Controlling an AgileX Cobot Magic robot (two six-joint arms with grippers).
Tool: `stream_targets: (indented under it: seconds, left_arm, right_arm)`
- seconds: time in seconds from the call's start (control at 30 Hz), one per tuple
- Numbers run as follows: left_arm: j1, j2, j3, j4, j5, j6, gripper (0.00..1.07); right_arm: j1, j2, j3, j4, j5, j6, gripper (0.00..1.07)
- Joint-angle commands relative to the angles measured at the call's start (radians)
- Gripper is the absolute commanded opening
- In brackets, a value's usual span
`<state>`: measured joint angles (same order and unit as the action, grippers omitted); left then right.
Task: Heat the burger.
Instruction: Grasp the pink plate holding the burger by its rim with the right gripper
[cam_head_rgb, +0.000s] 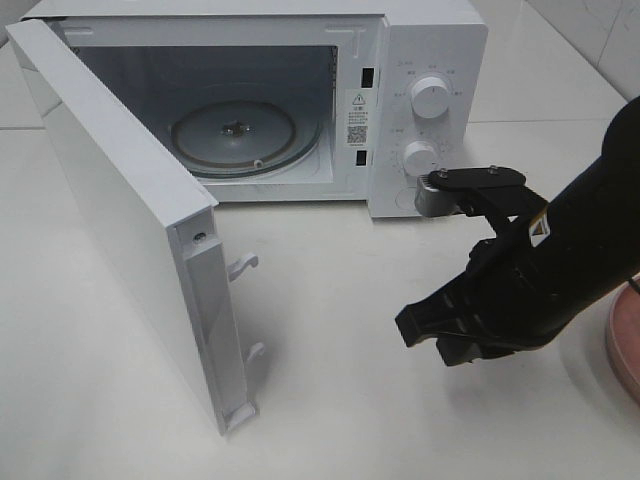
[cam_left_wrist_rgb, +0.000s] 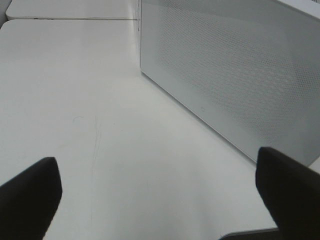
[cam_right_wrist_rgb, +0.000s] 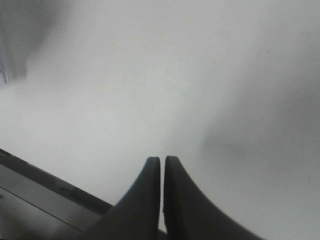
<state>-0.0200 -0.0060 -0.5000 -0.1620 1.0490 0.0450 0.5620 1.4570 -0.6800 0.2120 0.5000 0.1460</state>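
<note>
The burger is out of view in all three views. The white microwave (cam_head_rgb: 430, 60) stands at the back with its door (cam_head_rgb: 120, 210) swung wide open to the left. Its glass turntable (cam_head_rgb: 235, 135) is bare. My right gripper (cam_head_rgb: 412, 325) hovers low over the table in front of the microwave's control panel, pointing left. In the right wrist view the right gripper (cam_right_wrist_rgb: 163, 161) has its fingers pressed together, shut on nothing. My left gripper (cam_left_wrist_rgb: 160, 200) is open and empty above bare table, next to a perforated white panel (cam_left_wrist_rgb: 230, 75) of the microwave.
A pink plate (cam_head_rgb: 625, 340) shows partly at the right edge, behind my right arm. Two dials (cam_head_rgb: 430, 98) sit on the microwave's front panel. The open door's latch hooks (cam_head_rgb: 243, 266) stick out toward the table's middle.
</note>
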Motion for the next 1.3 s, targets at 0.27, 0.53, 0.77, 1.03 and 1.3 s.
stream_targets:
  seconds: [0.27,0.53,0.77,1.03,1.3]
  left_arm:
    - [0.002,-0.023,0.002,0.004,-0.015,-0.002,0.98]
    - [0.002,-0.023,0.002,0.004,-0.015,-0.002,0.98]
    - [0.002,-0.023,0.002,0.004,-0.015,-0.002,0.98]
    - [0.002,-0.023,0.002,0.004,-0.015,-0.002,0.98]
    - [0.002,-0.023,0.002,0.004,-0.015,-0.002,0.98]
  right_arm:
    - [-0.114,-0.089,0.002,-0.136,0.141,0.002,0.18]
    - [-0.208,-0.114,0.002,-0.251,0.177,-0.011,0.81]
    - [-0.3,-0.114,0.003,-0.314,0.212,-0.031,1.01]
    - [-0.398,-0.071,0.003,-0.318,0.212,-0.055,0.98]
    - [-0.408,0.039,0.003,-0.318,0.155,-0.072,0.96]
